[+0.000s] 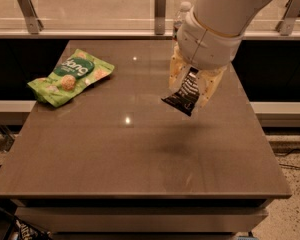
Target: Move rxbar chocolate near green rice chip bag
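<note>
My gripper (191, 84) hangs over the right middle of the brown table (140, 149), shut on the rxbar chocolate (184, 94). The bar is a small black wrapper with white text; it hangs tilted between the pale fingers (208, 88), lifted above the tabletop, with its shadow below. The green rice chip bag (70, 76) lies flat at the table's far left, light green with a dark green oval logo and pale round chips. The bar is well to the right of the bag, apart from it.
A clear water bottle (181, 15) stands at the table's far edge, mostly hidden behind my arm. A glass rail with metal posts (160, 4) runs behind the table. The table's right edge is close to the gripper.
</note>
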You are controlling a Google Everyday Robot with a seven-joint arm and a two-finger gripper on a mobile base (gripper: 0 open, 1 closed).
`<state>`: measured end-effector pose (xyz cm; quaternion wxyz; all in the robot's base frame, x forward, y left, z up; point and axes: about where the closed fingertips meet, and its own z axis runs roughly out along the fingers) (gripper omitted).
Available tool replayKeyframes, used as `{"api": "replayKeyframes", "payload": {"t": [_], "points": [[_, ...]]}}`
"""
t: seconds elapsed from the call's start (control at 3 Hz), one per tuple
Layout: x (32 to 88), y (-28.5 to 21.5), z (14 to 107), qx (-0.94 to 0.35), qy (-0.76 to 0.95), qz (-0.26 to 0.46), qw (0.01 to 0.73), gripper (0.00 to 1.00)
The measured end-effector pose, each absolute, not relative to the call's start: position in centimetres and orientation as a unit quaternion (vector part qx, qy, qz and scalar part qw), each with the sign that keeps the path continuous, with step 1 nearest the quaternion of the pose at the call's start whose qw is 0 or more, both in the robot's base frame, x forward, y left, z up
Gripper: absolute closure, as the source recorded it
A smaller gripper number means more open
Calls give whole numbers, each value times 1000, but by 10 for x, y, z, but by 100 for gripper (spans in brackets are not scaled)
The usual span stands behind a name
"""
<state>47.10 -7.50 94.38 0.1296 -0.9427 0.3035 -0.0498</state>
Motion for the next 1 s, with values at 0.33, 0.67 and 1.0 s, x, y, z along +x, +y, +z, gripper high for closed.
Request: {"api": "replayKeyframes", "payload": {"t": [0.33,0.67,1.0], "points": [[484,-62,951,-941,301,-54,141,100],[495,-48,956,-940,299,-58,153,100],[502,-32,957,-938,295,-61,170,100]]}}
